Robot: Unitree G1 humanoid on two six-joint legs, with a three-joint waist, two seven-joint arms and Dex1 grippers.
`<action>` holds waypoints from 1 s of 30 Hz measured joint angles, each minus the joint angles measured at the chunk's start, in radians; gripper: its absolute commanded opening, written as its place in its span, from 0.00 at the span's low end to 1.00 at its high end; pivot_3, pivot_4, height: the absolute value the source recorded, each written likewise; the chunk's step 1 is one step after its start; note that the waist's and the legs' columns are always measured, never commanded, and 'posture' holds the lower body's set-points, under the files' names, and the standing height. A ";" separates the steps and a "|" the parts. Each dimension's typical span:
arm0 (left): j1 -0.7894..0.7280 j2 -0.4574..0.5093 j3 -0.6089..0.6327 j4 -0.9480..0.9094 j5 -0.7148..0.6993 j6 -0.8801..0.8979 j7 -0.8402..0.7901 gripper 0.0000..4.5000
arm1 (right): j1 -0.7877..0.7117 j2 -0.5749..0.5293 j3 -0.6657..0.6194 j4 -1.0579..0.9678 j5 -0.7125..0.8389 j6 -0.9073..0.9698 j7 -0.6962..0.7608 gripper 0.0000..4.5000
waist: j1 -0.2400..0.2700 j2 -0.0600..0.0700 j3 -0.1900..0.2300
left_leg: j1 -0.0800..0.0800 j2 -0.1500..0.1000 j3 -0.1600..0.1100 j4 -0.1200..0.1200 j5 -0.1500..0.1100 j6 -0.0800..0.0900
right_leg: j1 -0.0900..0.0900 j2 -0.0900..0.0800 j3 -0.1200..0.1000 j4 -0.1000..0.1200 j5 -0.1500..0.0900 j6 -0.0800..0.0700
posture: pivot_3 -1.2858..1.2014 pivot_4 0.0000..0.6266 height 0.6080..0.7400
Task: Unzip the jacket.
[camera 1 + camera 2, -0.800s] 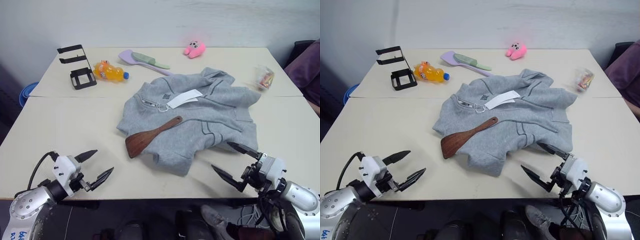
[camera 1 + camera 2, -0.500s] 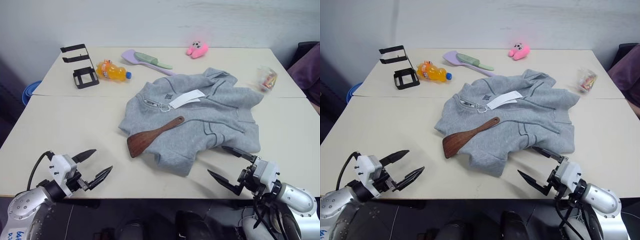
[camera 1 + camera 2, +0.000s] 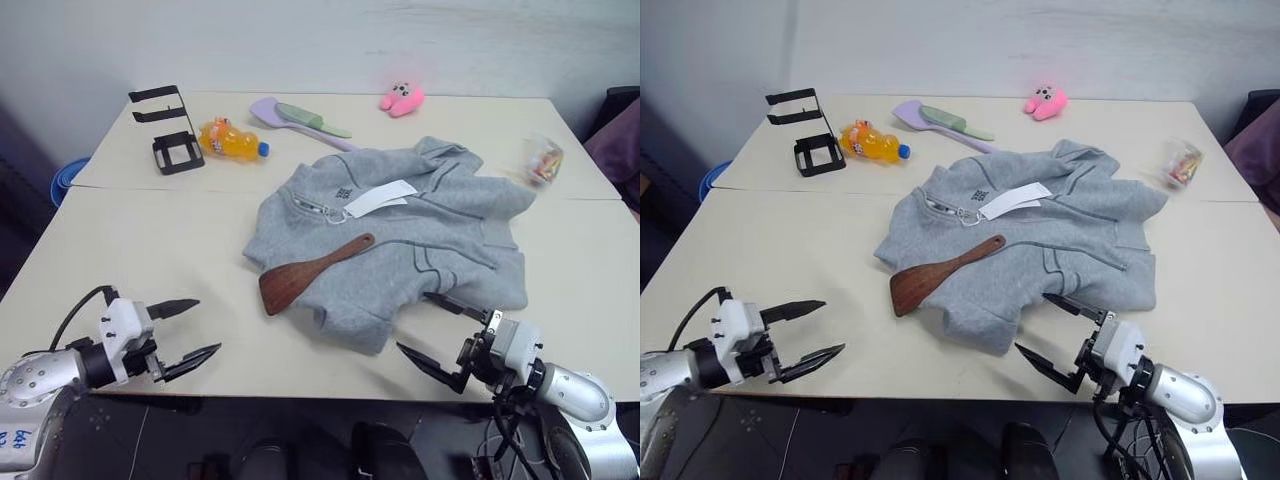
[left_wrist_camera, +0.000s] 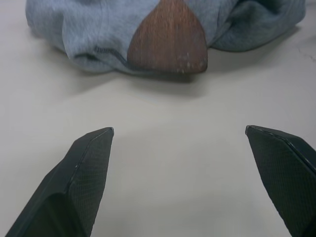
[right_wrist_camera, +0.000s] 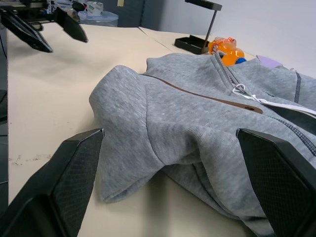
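Soft, even overhead light over my pale beige worktop [image 3: 150, 250]; faint shadows beneath my jaws, mild blur near its far right edge.

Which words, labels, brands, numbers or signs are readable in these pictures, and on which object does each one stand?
No text can be read in full.
Jacket: a small dark chest logo, too small to read.
White paper tag at the zipper: no print can be made out.
Orange bottle: its label is too blurred to read.
Clear packet: coloured contents, no legible words.
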State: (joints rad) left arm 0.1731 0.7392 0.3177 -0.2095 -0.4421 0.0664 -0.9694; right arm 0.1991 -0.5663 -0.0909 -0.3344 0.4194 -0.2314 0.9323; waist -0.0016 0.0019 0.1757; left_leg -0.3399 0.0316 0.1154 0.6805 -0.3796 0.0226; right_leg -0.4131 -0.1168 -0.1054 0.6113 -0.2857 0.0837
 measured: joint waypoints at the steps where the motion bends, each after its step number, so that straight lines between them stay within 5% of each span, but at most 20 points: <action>1: -0.004 -0.002 -0.012 -0.011 0.007 -0.003 0.004 1.00 | 0.000 0.001 0.004 -0.002 -0.001 -0.007 0.001 1.00 | 0.000 0.000 0.000 | 0.000 0.000 0.000 0.000 0.000 0.000 | 0.000 0.000 0.000 0.000 0.000 0.000 | 0.52 0.24 1.00; 14: -0.327 -0.168 -0.323 0.144 0.333 -0.160 0.169 1.00 | -0.122 0.065 0.055 -0.063 0.004 -0.028 -0.034 1.00 | 0.001 -0.001 0.000 | 0.001 -0.001 0.002 0.001 0.003 0.000 | 0.001 0.002 0.000 0.002 0.001 0.002 | 0.52 0.24 1.00; 19: -0.401 -0.205 -0.356 0.225 0.366 -0.190 0.197 0.75 | -0.137 0.071 0.064 -0.062 -0.019 -0.028 -0.061 1.00 | 0.000 -0.001 0.000 | 0.001 0.000 0.003 0.001 0.003 0.001 | 0.000 0.003 -0.001 0.007 0.001 0.003 | 0.52 0.24 1.00; 23: -0.394 -0.218 -0.332 0.212 0.256 -0.165 0.157 0.48 | -0.113 0.072 0.065 -0.062 -0.029 -0.029 -0.072 1.00 | 0.000 -0.001 0.000 | 0.000 -0.001 0.003 0.002 0.003 0.001 | 0.000 0.002 0.000 0.006 0.001 0.003 | 0.52 0.24 1.00; 30: -0.334 -0.135 -0.208 0.178 0.128 -0.104 0.095 0.00 | -0.100 0.072 0.066 -0.061 -0.037 -0.029 -0.081 1.00 | -0.002 -0.002 0.001 | 0.001 0.000 0.003 0.002 0.004 0.000 | 0.001 0.002 0.001 0.003 0.001 0.003 | 0.52 0.24 1.00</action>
State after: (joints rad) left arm -0.1612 0.6042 0.1095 -0.0316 -0.3141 -0.0372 -0.8742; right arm 0.0991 -0.4947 -0.0253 -0.3958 0.3820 -0.2602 0.8515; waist -0.0033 0.0001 0.1764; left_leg -0.3387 0.0315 0.1180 0.6823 -0.3751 0.0230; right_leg -0.4125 -0.1147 -0.1049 0.6142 -0.2844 0.0862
